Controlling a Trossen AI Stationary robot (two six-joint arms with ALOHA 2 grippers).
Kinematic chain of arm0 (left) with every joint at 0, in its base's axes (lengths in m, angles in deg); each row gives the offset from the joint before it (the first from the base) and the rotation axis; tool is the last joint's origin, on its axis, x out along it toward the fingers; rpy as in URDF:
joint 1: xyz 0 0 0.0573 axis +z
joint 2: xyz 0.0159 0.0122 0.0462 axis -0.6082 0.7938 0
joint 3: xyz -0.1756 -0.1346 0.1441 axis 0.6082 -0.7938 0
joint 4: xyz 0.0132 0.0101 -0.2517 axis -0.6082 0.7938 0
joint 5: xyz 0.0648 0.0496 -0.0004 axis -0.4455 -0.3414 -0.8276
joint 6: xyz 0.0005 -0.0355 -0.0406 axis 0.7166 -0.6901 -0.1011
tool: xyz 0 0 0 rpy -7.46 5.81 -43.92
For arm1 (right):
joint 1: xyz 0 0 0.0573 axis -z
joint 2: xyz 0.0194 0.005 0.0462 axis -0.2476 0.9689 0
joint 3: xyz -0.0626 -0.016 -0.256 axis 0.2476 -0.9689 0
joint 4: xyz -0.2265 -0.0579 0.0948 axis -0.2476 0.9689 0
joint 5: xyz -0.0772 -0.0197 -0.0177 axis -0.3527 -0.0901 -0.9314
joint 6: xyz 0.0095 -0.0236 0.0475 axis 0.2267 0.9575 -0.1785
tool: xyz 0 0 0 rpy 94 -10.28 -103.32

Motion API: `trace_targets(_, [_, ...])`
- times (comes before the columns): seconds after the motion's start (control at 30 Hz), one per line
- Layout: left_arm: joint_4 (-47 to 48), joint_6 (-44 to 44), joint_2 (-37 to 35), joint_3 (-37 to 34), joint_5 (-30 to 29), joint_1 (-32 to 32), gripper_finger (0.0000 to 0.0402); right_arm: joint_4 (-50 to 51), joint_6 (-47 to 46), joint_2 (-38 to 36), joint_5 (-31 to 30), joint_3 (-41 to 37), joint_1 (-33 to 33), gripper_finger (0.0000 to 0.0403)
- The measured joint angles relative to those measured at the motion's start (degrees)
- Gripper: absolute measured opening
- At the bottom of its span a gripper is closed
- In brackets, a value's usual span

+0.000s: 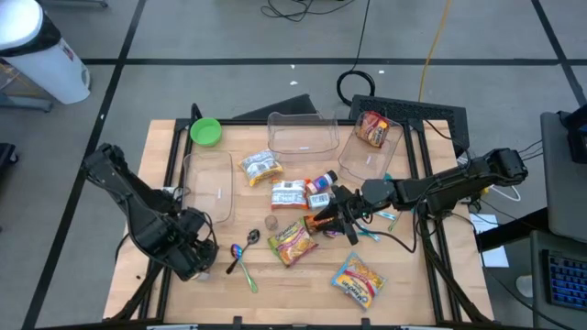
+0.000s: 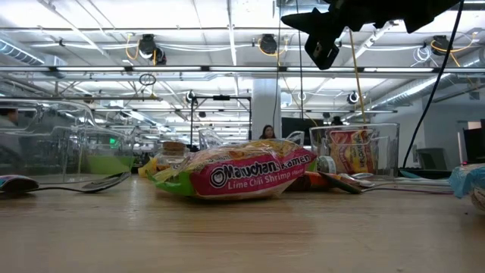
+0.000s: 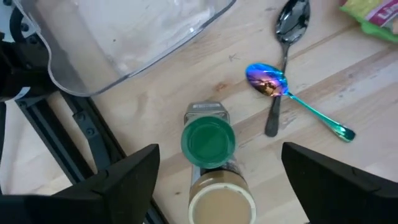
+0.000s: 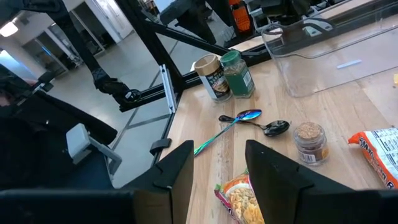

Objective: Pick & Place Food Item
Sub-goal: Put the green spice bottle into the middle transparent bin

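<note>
A pink and green Maruchan ramen packet [image 1: 292, 241] lies flat on the wooden table [image 1: 413, 284]; it also shows in the low view [image 2: 242, 174]. My right gripper [image 1: 335, 217] hangs open above the table just right of the packet, high in the low view [image 2: 322, 45]. In the right wrist view the packet's near end [image 4: 241, 196] shows below the gap of my right gripper [image 4: 219, 180]. My left gripper [image 1: 197, 255] is open at the near left. Its fingers stand on either side of a green-lidded jar [image 3: 208, 142] and a tan-lidded jar [image 3: 222, 202] without touching them.
Two spoons [image 1: 246, 252] and a small spice jar [image 1: 271, 223] lie left of the ramen. Another noodle packet [image 1: 356, 278] lies near the front. Clear bins [image 1: 303, 133], one [image 1: 367, 151] with a packet inside, a green bowl [image 1: 205, 131] and more packets [image 1: 275, 179] stand farther back.
</note>
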Motion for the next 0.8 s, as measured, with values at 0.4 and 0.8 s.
trace_targets(0.4, [-17.4,0.8,0.0,-13.3,3.8,0.0,0.0347,0.0,-0.8,0.0,0.0,0.0,0.0,0.0141])
trace_targets(0.8, [-22.7,-0.4,0.0,-20.0,4.0,0.3,0.0347,0.1,-0.8,0.0,0.0,0.0,0.0,0.0141])
